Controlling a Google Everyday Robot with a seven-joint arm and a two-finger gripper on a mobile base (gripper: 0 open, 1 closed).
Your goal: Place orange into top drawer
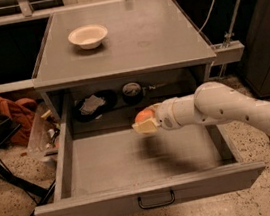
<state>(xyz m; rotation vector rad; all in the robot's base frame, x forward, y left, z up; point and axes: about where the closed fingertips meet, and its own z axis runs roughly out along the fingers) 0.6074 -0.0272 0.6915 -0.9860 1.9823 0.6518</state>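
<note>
The top drawer [83, 168] is pulled wide open below the grey cabinet top; its front panel carries a small dark wire handle [156, 200]. My gripper [145, 121] reaches in from the right on a white arm and is shut on the orange [144, 114]. It holds the orange above the back middle of the drawer's bare floor, and a blurred shadow lies on the floor beneath it. Only the top of the orange shows above the pale fingers [145, 126].
A white bowl [88, 36] sits on the cabinet top [154, 31] at the back left. Dark items lie on the shelf behind the drawer [94, 106]. Orange cloth [14, 110] and a dark stand [1, 160] are on the floor to the left.
</note>
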